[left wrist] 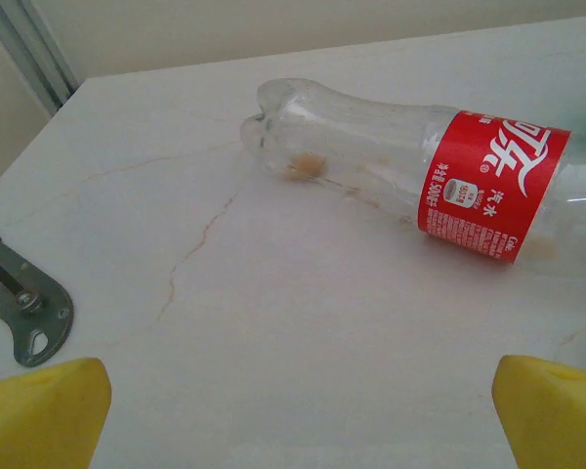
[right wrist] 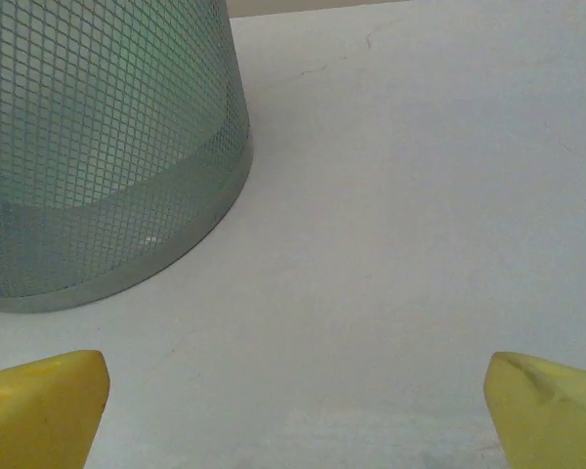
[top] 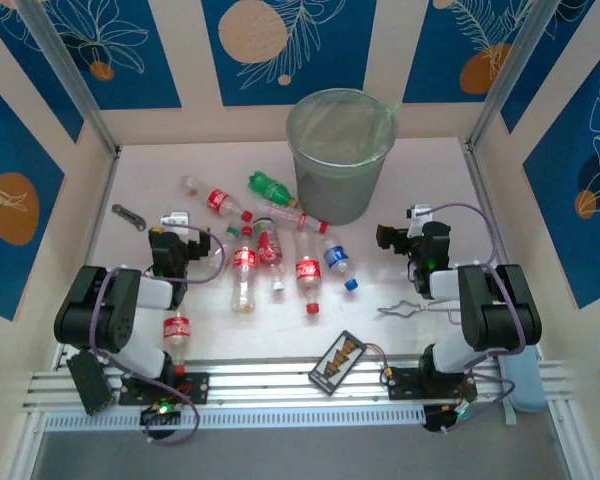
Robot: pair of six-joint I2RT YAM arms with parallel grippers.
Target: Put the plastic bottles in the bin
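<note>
You have hardly begun: every bottle [top: 244, 272] you can count from above (nine, by my tally) lies on the surface [top: 420, 200], and none appears to be in the bin [top: 335, 195], which stands at the far middle with its liner showing. Seven of them lie in a loose cluster between the arms and the bin, a green bottle [top: 270, 187] lies just beside the bin's left wall, and a stray one [top: 177, 330] lies near the left arm's base. Your left hand [left wrist: 298, 415] is spread wide and holds nothing; a red-labelled bottle [left wrist: 410, 176] lies on its side just ahead of it, not touched. Your right hand [right wrist: 293, 410] is spread as well, also empty, with the bin's wall ahead to its left and bare surface between its fingers. Leave the metal tools [top: 410, 308] and the black card [top: 338, 360] where they are. So all the picking and dropping is left, I judge.
</note>
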